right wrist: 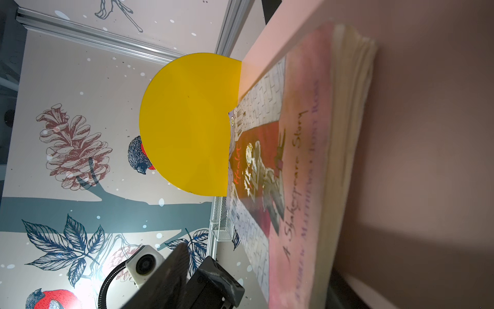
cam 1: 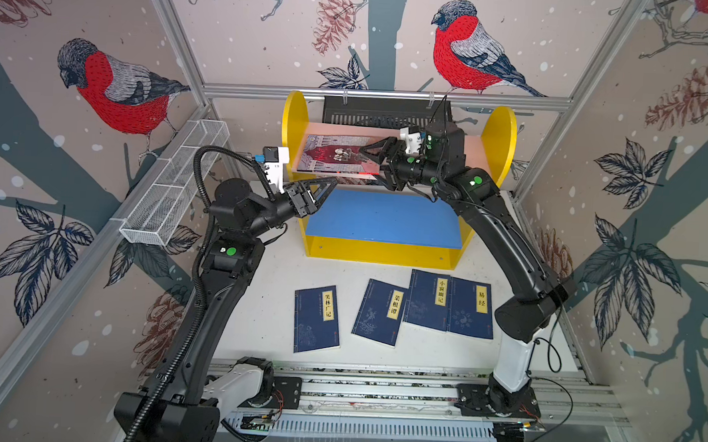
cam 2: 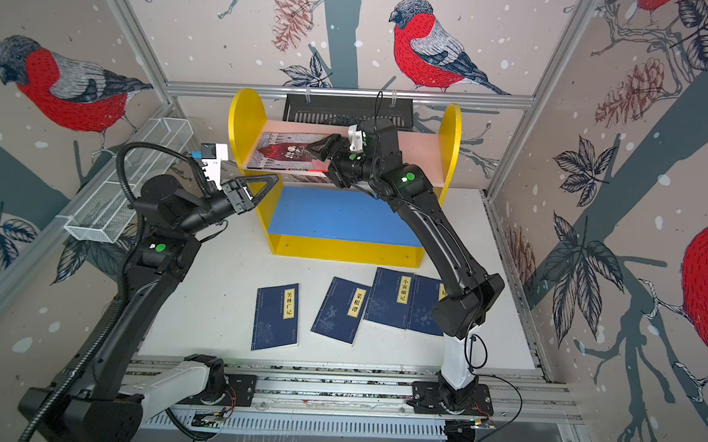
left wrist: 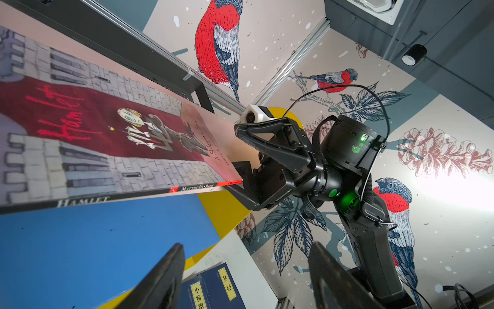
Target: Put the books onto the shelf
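- The grey-and-red Hamlet book lies flat on the pink upper board of the shelf. It's pushed toward the left yellow side, with its spine along the front edge.
- The right gripper sits at the book's right end. Its jaws are clearly spread, one finger above the board and one below its front edge. The gap is way wider than the book and it isn't clamping anything. From the left wrist view it's hard to say whether the lower finger brushes the book's corner.
- The left gripper hovers by the front of the shelf's left yellow side, well above the blue lower board. Its jaws are wide apart with nothing between them.
- The blue board has no books on it.
- Four navy books lie flat on the white table in front of the shelf. The leftmost sits by itself, and the two rightmost overlap at their edges.
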You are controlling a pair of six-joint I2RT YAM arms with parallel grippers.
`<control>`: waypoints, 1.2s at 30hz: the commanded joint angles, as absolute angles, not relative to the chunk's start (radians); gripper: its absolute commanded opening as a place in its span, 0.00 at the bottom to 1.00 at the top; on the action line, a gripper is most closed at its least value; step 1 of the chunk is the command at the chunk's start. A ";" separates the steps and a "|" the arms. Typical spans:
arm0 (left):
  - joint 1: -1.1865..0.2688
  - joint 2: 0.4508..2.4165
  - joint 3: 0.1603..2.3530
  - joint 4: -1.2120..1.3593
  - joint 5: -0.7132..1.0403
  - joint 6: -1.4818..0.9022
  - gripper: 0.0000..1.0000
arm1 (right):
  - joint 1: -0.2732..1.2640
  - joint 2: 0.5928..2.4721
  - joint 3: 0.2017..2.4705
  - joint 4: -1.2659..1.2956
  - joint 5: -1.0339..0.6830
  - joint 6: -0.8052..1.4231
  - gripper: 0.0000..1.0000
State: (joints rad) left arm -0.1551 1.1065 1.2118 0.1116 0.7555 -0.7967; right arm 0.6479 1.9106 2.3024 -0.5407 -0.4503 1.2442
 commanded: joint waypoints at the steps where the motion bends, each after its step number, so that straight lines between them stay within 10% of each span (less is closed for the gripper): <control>1: -0.168 1.124 1.231 0.150 0.714 -0.750 0.74 | 0.649 1.905 2.313 -0.613 -0.422 1.198 0.69; 36: -0.149 1.112 1.399 -0.190 0.480 -0.545 0.72 | 0.660 1.939 2.419 -0.738 -0.326 0.944 0.67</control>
